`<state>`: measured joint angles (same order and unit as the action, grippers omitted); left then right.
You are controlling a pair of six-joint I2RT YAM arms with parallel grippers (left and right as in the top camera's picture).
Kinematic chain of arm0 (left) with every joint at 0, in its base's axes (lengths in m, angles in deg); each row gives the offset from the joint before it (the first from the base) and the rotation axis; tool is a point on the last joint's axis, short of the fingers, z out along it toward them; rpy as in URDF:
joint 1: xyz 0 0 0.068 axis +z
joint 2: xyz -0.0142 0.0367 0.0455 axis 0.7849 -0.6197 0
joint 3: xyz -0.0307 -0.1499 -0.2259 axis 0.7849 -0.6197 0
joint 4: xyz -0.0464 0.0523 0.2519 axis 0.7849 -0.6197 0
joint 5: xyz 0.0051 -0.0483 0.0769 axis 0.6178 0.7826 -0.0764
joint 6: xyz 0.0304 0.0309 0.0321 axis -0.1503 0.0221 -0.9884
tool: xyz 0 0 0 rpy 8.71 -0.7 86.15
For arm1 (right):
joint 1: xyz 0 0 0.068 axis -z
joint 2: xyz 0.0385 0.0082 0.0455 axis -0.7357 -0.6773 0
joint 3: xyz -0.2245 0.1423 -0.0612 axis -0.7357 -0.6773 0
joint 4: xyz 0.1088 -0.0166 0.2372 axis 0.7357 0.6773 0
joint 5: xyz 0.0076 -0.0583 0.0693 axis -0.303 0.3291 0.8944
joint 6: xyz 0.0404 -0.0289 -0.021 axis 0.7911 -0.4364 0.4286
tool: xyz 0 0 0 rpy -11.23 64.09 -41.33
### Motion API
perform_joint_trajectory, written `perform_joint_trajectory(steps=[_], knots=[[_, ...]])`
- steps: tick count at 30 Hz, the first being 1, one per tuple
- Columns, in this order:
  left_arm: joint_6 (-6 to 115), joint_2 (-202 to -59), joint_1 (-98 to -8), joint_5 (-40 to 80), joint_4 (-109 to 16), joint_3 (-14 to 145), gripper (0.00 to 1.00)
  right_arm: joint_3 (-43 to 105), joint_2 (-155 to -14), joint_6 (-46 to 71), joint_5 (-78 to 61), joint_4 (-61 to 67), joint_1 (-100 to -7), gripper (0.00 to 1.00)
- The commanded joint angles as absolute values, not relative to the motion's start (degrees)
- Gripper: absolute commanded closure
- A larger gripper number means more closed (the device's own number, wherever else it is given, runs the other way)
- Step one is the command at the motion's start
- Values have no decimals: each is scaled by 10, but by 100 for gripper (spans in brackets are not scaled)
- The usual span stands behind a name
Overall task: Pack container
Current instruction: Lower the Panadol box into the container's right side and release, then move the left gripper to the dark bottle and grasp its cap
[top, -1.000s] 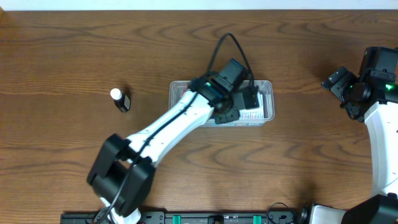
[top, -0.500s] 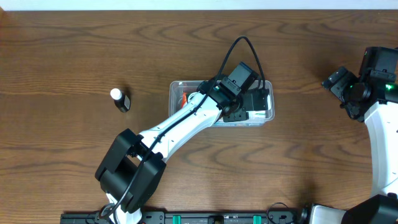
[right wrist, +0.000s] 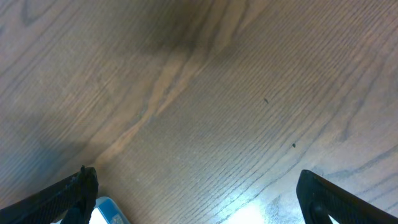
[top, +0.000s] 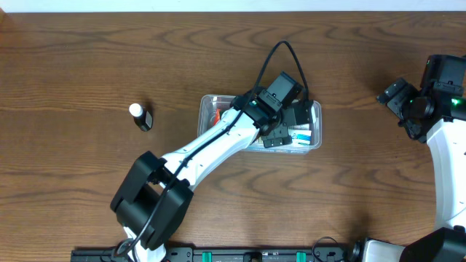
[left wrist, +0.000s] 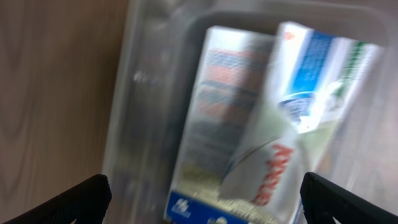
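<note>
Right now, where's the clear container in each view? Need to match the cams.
Overhead: the container sits just right of centre, partly under the left arm.
Left wrist: it fills most of the frame, blurred, with boxes inside.
Right wrist: only a corner shows, at the bottom left.
Shared landmark: the wooden table, in all three views.

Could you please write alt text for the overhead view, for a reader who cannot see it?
The left arm reaches across the wooden table, its claw over the right end of the clear container, which holds small boxes. A small dark white-capped bottle sits to its left; the right arm is at the table's right edge.
</note>
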<state>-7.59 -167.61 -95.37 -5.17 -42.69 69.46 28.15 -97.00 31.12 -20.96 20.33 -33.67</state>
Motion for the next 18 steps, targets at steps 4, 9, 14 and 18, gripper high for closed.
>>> perform_joint_trajectory(steps=[4, 9, 14, 18], knots=[[91, -1577, -924, -124, -425, 697, 2, 284, -970, 315, -212, 204, -331, 1], [200, -1501, -861, -123, -440, 697, 2, 284, -970, 315, -212, 204, -331, 1], [290, -1433, -801, -107, -545, 697, 2, 284, -970, 315, -212, 204, -331, 1], [285, -1412, -762, -140, -604, 697, 2, 284, -970, 315, -212, 204, -331, 1]])
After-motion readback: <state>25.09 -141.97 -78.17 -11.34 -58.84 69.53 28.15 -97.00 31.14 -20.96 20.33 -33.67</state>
